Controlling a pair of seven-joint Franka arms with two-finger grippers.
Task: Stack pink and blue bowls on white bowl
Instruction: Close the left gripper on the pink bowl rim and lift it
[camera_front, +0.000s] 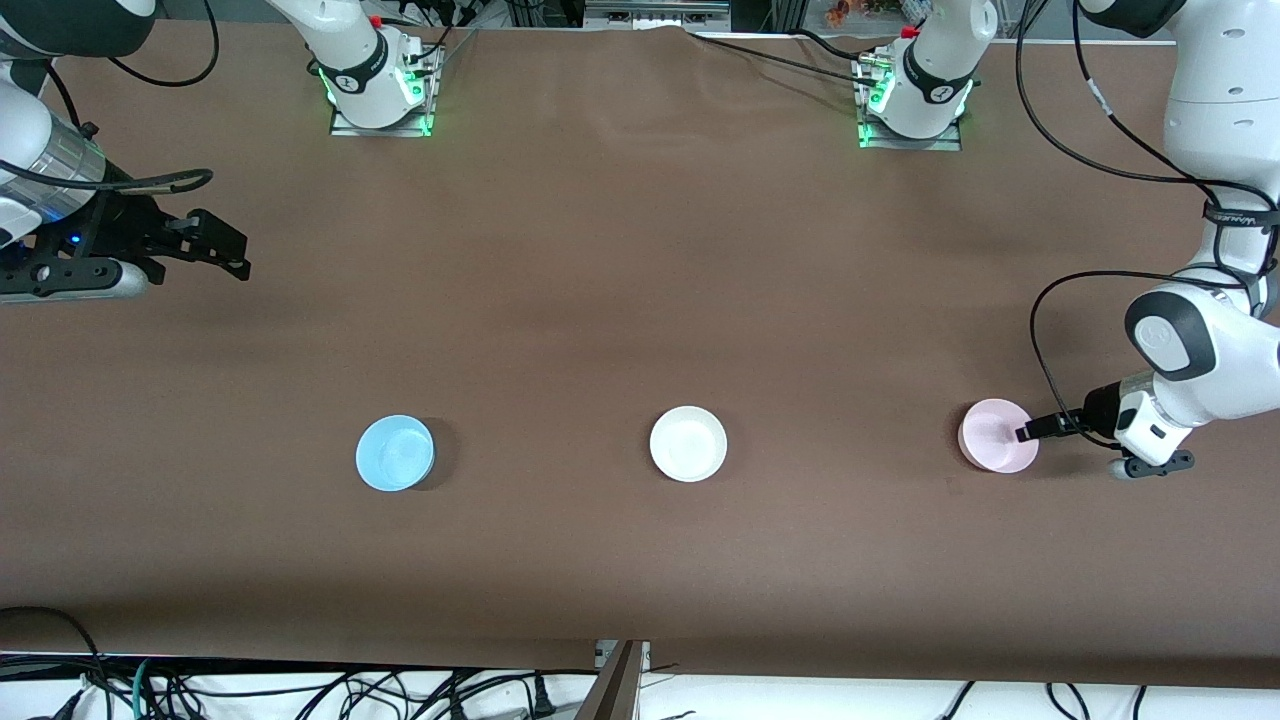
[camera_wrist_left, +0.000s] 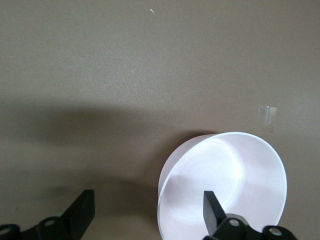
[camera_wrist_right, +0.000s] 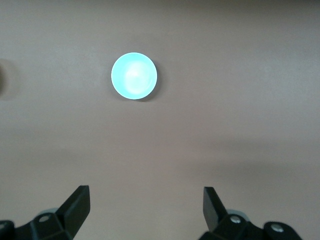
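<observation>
I had the left pincer (camera_front: 1022, 433) down at the pink bowl (camera_front: 996, 436), which sat on the counter (camera_front: 640, 300) toward the left arm's end. Its fingers (camera_wrist_left: 212, 210) stood wide and straddled the rim, one inside the bowl and one outside, not yet gripping. The white bowl (camera_front: 688, 444) sat mid-counter, and the blue bowl (camera_front: 395, 453) lay toward the right arm's end, all three in a row and well apart. The right pincer (camera_front: 215, 250) waited wide and empty, up over bare counter at its own end. I judged this the first step, the pick of the pink bowl. Next I needed to pinch the rim firmly, lift clear, and carry it over the white bowl.
</observation>
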